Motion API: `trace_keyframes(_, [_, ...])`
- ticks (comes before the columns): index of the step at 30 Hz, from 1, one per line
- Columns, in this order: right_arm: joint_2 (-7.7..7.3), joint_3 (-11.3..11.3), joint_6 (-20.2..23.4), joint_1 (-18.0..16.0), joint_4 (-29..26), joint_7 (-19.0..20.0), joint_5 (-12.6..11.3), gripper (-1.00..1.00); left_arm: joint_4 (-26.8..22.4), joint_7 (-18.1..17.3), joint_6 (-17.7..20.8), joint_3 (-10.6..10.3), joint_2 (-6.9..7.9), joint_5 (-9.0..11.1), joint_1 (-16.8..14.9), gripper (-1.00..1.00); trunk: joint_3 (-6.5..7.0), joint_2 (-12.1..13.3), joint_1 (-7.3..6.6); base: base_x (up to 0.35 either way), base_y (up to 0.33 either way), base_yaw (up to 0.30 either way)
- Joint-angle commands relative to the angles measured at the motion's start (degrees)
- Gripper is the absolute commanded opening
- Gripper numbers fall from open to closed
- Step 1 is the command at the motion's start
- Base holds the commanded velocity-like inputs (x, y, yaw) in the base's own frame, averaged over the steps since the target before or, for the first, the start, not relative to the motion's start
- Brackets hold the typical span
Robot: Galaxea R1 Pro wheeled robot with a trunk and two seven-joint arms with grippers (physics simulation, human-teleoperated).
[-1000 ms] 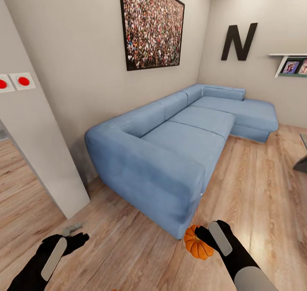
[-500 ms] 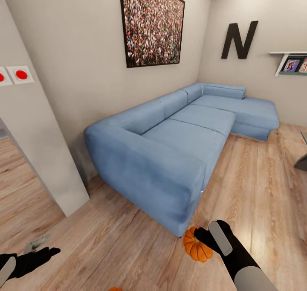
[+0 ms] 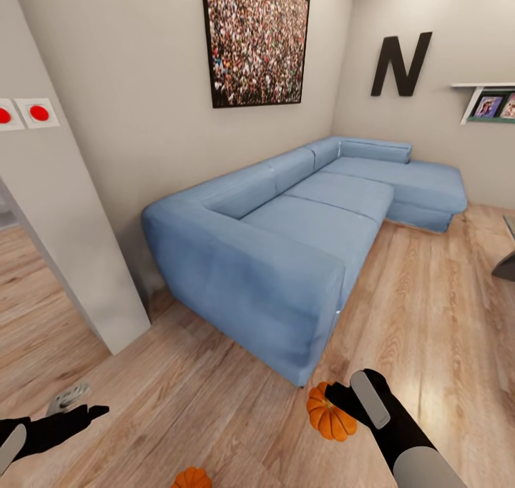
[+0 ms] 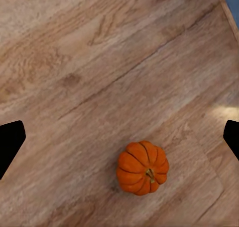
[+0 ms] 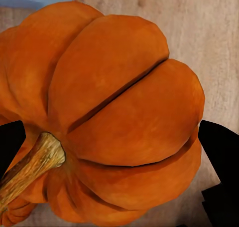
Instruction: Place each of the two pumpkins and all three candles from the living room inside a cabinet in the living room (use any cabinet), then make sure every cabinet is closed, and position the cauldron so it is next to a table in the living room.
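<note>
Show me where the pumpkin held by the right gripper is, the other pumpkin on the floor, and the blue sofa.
held pumpkin (image 3: 329,416): head view, on its ribbed orange side.
floor pumpkin (image 4: 142,167): left wrist view, on its top beside the stem.
blue sofa (image 3: 315,223): head view, on the near seat cushion.

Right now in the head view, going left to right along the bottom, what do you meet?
Left gripper → pumpkin on the floor → pumpkin in the right gripper → right gripper.

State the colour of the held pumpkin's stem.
Tan-brown stem on the orange pumpkin, clearest in the right wrist view.
</note>
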Motion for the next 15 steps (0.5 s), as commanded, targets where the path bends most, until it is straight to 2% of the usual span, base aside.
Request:
trace_keyframes(1, [-0.07,0.07,0.01,-0.03,-0.08,-0.55,-0.62,-1.0,-0.05,-0.14,0.69,0.16,0.0,0.21,-0.03,1.0,-0.24,-0.44,0.22,-0.003,0.0,0.0])
trace_keyframes(4, [-0.34,0.1,0.02,-0.03,-0.08,0.7,-0.62,-1.0,-0.02,-1.14,1.26,0.2,0.39,0.32,-0.03,1.0,-0.77,-1.64,0.88,-0.001,0.0,0.0])
trace_keyframes(6, [-0.57,0.15,0.02,-0.03,-0.08,4.49,-0.62,-1.0,0.24,-5.54,2.38,0.22,1.72,0.34,-0.03,1.0,-1.13,-2.45,1.32,0.0,0.0,0.0])
trace_keyframes(8, [-0.81,0.22,0.06,-0.04,-0.1,9.41,-0.56,-1.0,1.87,-11.45,3.23,0.23,3.54,0.27,-0.03,1.0,-1.49,-3.25,1.75,0.0,0.0,0.0])
trace_keyframes(10, [-0.87,0.29,0.67,0.27,-1.56,11.97,-0.6,-1.0,2.95,-13.57,3.29,0.24,4.4,0.24,-0.03,1.0,-1.85,-4.05,2.19,0.0,0.0,0.0])
trace_keyframes(12, [-0.85,0.3,3.47,0.42,-6.63,13.08,-0.61,-1.0,3.78,-14.18,2.97,0.26,4.3,0.17,-0.03,1.0,-2.21,-4.85,2.63,0.0,0.0,0.0])
trace_keyframes(13, [-0.85,0.28,5.01,0.46,-9.99,13.34,-0.62,-1.0,4.49,-14.31,2.44,0.25,4.01,0.19,-0.03,1.0,-2.39,-5.25,2.85,0.0,0.0,0.0])
trace_keyframes(15, [-0.79,0.27,6.37,0.48,-13.15,13.51,-0.65,-1.0,5.01,-14.44,1.65,0.24,3.08,0.26,-0.03,1.0,-2.75,-6.05,3.29,0.0,0.0,0.0])
